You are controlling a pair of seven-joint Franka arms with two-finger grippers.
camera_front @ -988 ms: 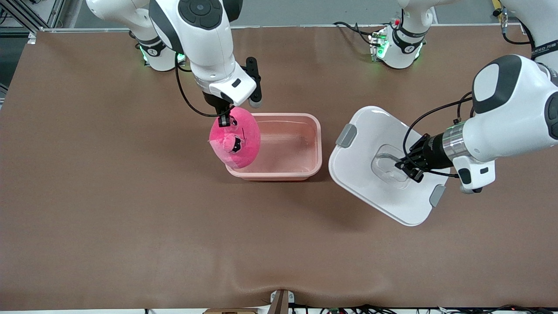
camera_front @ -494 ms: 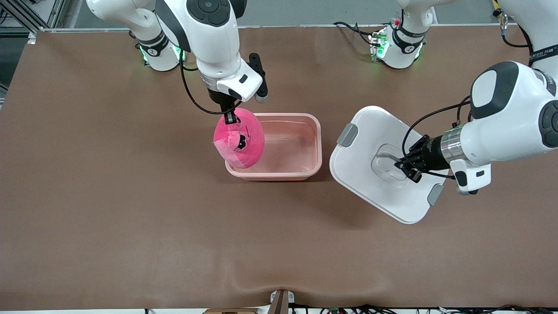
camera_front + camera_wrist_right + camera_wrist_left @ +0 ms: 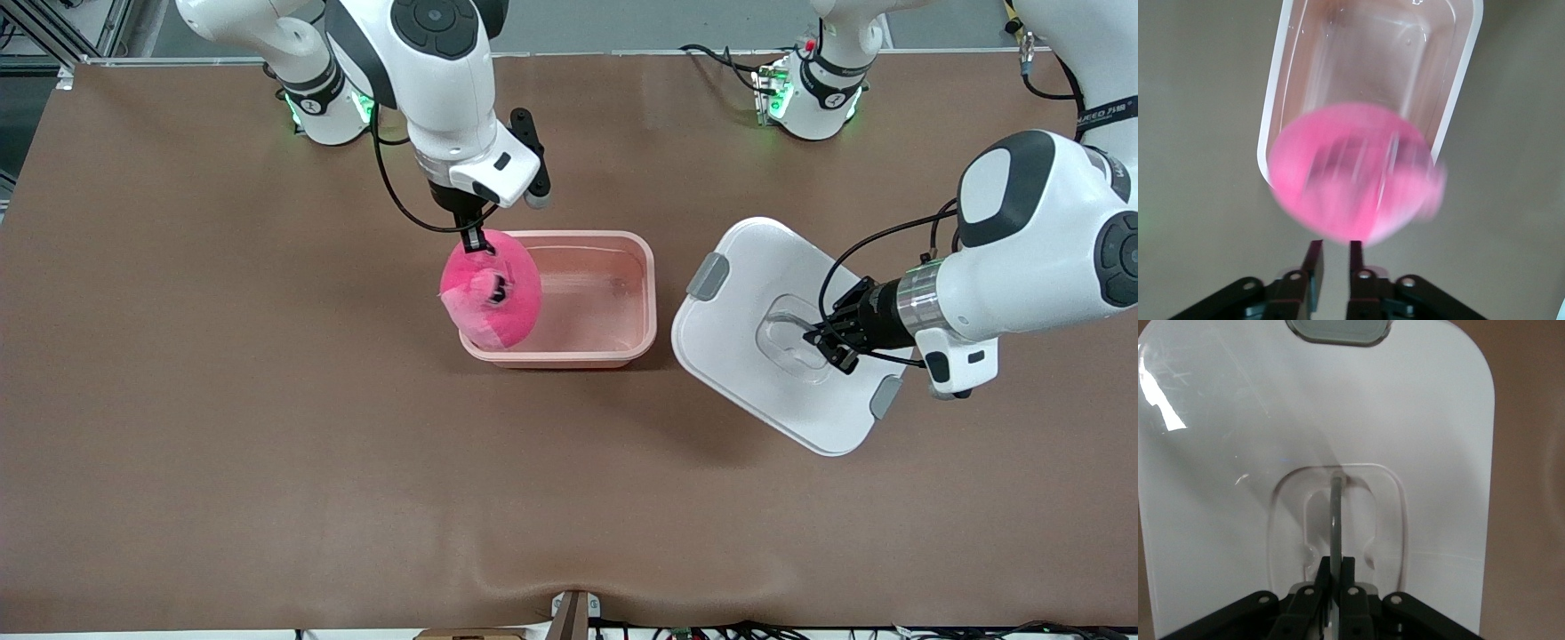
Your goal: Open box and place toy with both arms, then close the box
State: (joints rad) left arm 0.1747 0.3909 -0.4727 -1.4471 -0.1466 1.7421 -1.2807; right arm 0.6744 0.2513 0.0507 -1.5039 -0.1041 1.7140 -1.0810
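Pink plush toy drops from the right gripper, whose jaws have just let it go, over the end of the box that lies toward the right arm's end of the table. Box open, standing on the table. White lid lifted and tilted, beside the box toward the left arm's end; the left gripper has its jaws pressed together on the clear handle in the lid's centre.
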